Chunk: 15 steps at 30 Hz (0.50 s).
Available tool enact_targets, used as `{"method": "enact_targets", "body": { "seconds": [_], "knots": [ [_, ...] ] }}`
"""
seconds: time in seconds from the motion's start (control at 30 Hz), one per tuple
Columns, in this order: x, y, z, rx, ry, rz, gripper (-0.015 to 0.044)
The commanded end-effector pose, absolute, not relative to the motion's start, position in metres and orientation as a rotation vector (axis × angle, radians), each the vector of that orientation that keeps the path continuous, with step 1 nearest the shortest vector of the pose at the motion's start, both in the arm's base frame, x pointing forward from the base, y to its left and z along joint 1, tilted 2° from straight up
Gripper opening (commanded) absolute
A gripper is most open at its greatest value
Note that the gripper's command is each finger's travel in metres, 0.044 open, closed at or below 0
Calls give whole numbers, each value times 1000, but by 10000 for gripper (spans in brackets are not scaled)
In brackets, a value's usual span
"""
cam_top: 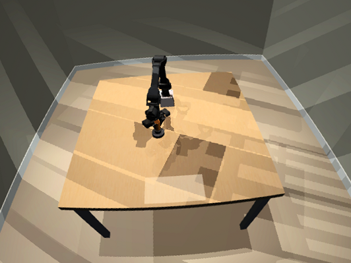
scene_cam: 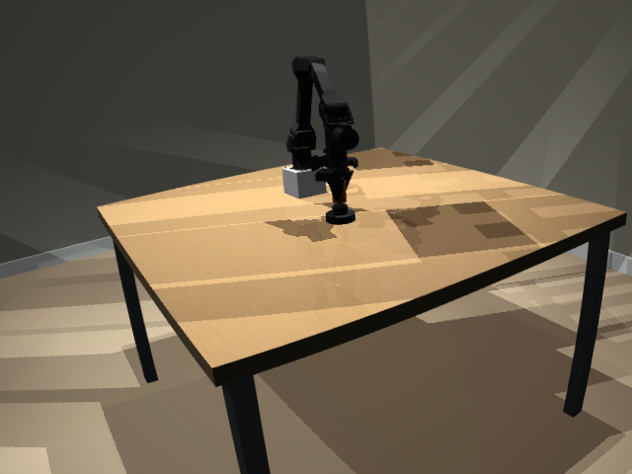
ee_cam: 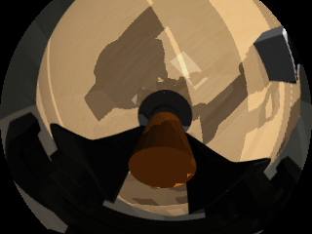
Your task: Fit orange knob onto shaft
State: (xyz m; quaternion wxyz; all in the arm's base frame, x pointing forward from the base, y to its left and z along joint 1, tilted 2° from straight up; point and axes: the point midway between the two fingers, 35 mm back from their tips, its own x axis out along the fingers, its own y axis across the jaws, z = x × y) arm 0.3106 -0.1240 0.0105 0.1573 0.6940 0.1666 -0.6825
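The orange knob (cam_top: 157, 125) (scene_cam: 342, 193) (ee_cam: 162, 166) is held upright between the two black fingers of my gripper (cam_top: 157, 122) (scene_cam: 341, 190) (ee_cam: 164, 133), which is shut on it. The dark round pedestal (cam_top: 157, 135) (scene_cam: 341, 218) (ee_cam: 177, 103) stands on the table directly below the knob. The knob's lower end is over the middle of the pedestal, close to its raised centre. The silver shaft does not show in any view. The hole under the knob and its flat side are hidden, so I cannot tell how they line up.
The wooden table (cam_top: 115, 141) (scene_cam: 229, 270) carries everything. A grey-white block (cam_top: 167, 101) (scene_cam: 301, 184) (ee_cam: 274, 56) sits under the arm's base, behind the pedestal. A pale rectangle (cam_top: 175, 189) shows near the table's front edge. Dark shadows cross the table around the pedestal.
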Motion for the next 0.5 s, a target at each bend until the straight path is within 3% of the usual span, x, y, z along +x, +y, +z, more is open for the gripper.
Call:
{"method": "enact_targets", "body": {
  "seconds": [0.0,0.47],
  "knots": [
    [310,-124,7,1983,474,-1955,0],
    [310,-124,0,1985,477,-1952,0]
  ]
}}
